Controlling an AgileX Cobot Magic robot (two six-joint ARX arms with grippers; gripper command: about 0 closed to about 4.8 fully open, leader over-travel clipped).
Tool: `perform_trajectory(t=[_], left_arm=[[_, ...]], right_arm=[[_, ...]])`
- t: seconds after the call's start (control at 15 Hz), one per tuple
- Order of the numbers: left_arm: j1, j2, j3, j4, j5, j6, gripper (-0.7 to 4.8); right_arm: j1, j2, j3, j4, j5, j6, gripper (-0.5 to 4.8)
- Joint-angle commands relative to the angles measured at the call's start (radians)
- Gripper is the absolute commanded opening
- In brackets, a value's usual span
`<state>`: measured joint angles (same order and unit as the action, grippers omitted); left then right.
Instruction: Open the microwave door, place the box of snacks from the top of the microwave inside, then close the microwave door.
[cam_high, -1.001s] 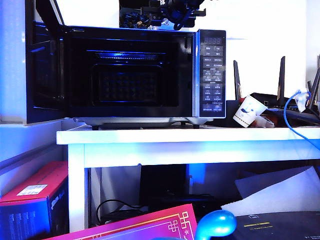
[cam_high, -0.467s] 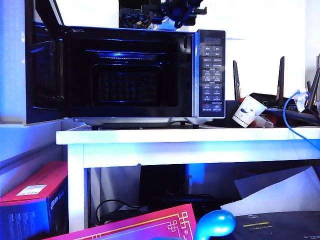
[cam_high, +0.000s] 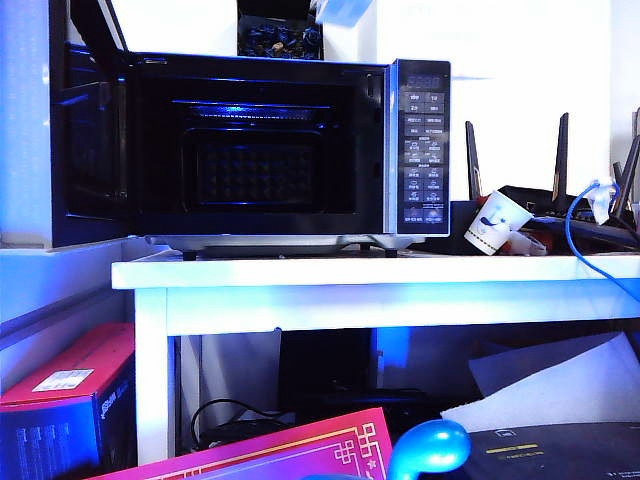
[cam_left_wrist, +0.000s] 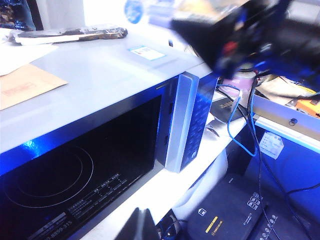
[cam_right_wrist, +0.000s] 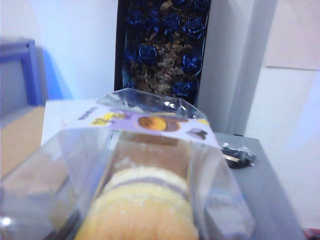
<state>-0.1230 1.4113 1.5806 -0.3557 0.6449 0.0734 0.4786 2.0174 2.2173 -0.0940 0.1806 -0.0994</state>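
Right gripper (cam_right_wrist: 145, 220) jaws hold the box of snacks (cam_right_wrist: 145, 190) — left gripper closed and empty.

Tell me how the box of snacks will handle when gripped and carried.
The box of snacks, in front of the right wrist camera, has thin clear walls, so it likely flexes and slips. Its soft cake roll probably crushes easily and weighs little.

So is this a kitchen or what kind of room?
Probably an office or lab, not a kitchen: the big black microwave sits on a plain white table beside a black antenna router, with cardboard boxes underneath.
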Motion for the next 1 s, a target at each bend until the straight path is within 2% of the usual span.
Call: perform_trajectory(t=[0.07,0.2,0.4,0.47,0.67,0.87,1.0], left_arm=[[0.000,-0.005,0.005,0.013,0.006,-0.003,-0.05],[0.000,-0.005,0.005,0.013,0.006,-0.003,-0.05],[0.000,-0.005,0.005,0.014,0.006,-0.003,-0.05],[0.000,-0.005,0.005,0.014,0.006,-0.003,-0.05],[0.000,-0.005,0.005,0.014,0.006,-0.003,-0.05],[0.000,-0.005,0.005,0.014,0.006,-0.003,-0.05],[0.000,-0.005,0.005,0.014,0.006,-0.003,-0.05]], right_arm=[[0.001,-0.063,0.006,-0.085,-0.159,-0.055,2.73],[0.001,-0.083,0.006,-0.147,-0.263,-0.056,2.73],[0.001,-0.084,0.005,-0.248,-0.505,-0.056,2.73],[0.001,-0.081,0.004,-0.273,-0.545,-0.059,2.73],[0.002,-0.075,-0.030,-0.264,-0.606,-0.059,2.73],[0.003,-0.072,-0.138,-0.224,-0.660,-0.059,2.73],[0.003,-0.071,-0.201,-0.167,-0.658,-0.058,2.73]])
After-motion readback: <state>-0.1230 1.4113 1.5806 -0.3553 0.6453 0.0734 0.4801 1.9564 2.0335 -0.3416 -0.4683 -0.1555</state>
